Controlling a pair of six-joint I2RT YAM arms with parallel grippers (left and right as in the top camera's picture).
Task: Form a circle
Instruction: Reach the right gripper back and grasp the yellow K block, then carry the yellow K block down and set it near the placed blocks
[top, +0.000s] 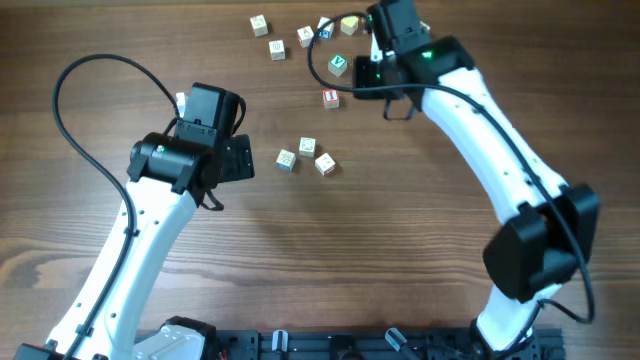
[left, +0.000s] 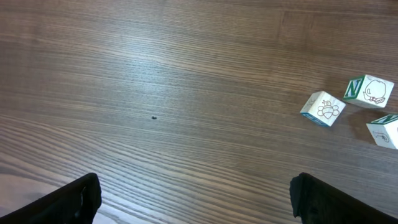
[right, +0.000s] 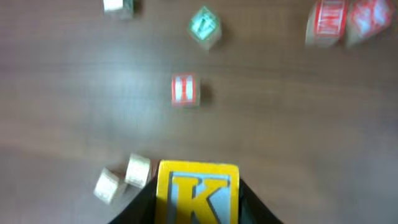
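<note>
My right gripper (right: 198, 202) is shut on a yellow cube (right: 198, 190) with a yellow K, held above the table. Below it in the right wrist view lie a red-faced cube (right: 184, 89), two pale cubes (right: 138, 171) and a green-faced cube (right: 204, 25). Overhead, three pale cubes (top: 307, 147) sit clustered mid-table, the red-faced cube (top: 331, 97) above them, the green-faced cube (top: 339, 65) by my right gripper (top: 372, 78). My left gripper (top: 238, 160) stands open left of the pale cubes, nothing between its fingers (left: 78, 199).
Several loose letter cubes (top: 277, 49) lie scattered at the table's far edge, left of the right arm. Two red-lettered cubes (right: 326, 22) show blurred at the upper right of the right wrist view. The left wrist view shows three pale cubes (left: 323, 109) at its right side.
</note>
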